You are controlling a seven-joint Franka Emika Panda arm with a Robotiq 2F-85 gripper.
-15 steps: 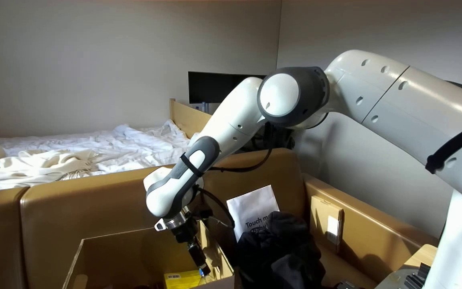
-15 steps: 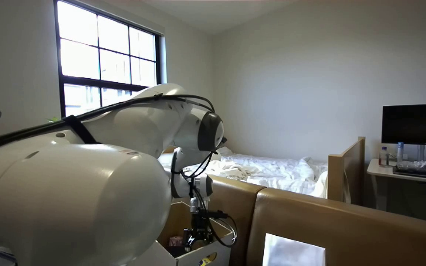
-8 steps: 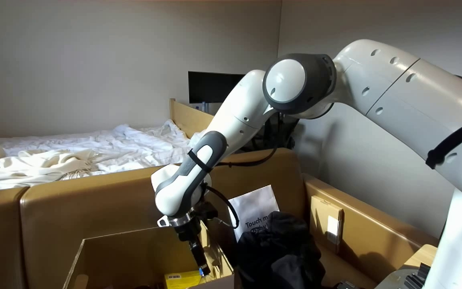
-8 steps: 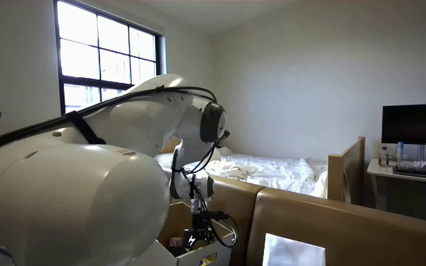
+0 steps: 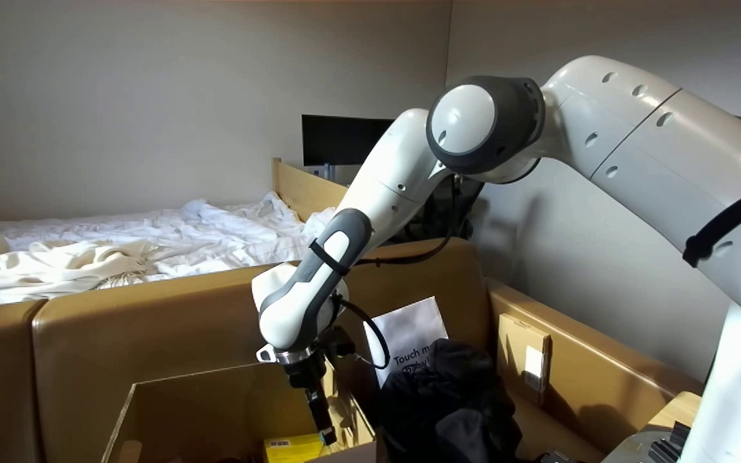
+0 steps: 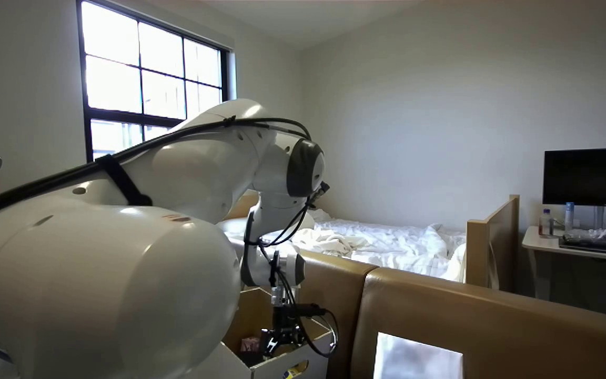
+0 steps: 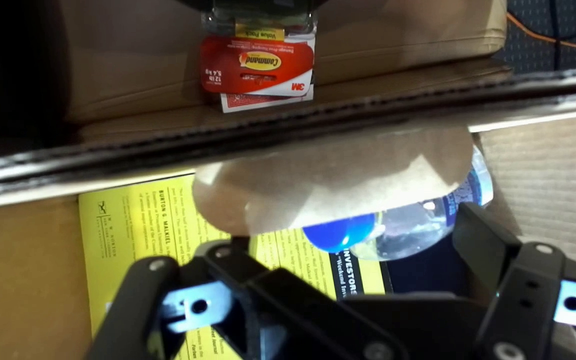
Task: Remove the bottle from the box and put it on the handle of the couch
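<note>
We watch the robot arm [image 5: 377,186] climb in both exterior views: over the past second its elbow [image 5: 464,119] has risen, blocking more of the window [image 6: 111,81] behind. In an exterior view we see the wrist [image 5: 290,315] shifted toward the white printed sheet [image 5: 419,328], the black cable [image 5: 379,334] looping farther across it. In the cardboard box [image 5: 216,399], the fingers [image 5: 320,415] stand steeper than they did.
</note>
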